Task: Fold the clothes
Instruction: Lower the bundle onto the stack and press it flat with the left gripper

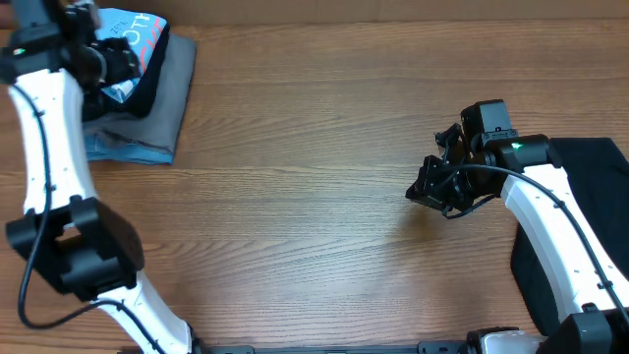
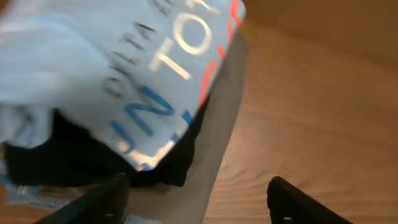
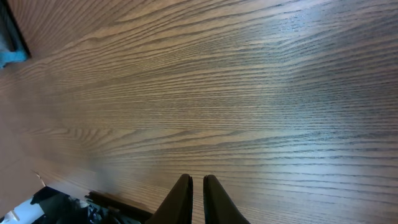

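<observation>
Plainly, the left jaws stand spread with nothing between them, hanging just above the folded blue T-shirt (image 2: 93, 68), a pose that fits setting down rather than gripping. That shirt lies on top of a pile in the far left corner of the worktop (image 1: 314, 197), over a dark piece (image 2: 74, 155) and a grey cloth (image 2: 221, 118), probably so that finished items sit clear of the folding space. The right jaws are pressed together on nothing, low over bare wood. Beside that arm, at the right edge, a black garment (image 1: 590, 167) lies spread and partly out of view, probably the next to fold.
</observation>
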Tool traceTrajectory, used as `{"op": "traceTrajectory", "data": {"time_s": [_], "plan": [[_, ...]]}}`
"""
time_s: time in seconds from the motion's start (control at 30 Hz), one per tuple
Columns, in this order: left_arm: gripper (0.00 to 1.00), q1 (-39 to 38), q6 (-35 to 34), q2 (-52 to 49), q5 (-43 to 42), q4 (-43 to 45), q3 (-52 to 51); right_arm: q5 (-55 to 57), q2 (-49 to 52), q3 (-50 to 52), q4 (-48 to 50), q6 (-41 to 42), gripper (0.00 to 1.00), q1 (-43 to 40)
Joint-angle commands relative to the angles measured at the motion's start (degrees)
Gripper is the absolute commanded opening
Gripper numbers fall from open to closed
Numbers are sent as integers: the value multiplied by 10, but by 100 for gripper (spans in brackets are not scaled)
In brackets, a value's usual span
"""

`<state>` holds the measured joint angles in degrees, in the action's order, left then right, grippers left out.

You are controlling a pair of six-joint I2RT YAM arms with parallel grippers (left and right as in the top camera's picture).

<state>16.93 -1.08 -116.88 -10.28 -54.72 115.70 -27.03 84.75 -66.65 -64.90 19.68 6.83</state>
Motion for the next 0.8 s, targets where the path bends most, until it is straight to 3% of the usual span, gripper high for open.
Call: {"op": "traceTrajectory", "data": {"time_s": [0.0, 0.17, 0.77], "plan": [[69, -16, 52, -50, 63, -1, 1, -1, -6, -14, 3, 0, 11, -2], [57, -19, 52, -92, 93, -1, 1, -1, -6, -14, 0, 0, 11, -2], [59, -19, 52, -75, 143, -17, 5, -1, -6, -14, 6, 0, 14, -2]]}}
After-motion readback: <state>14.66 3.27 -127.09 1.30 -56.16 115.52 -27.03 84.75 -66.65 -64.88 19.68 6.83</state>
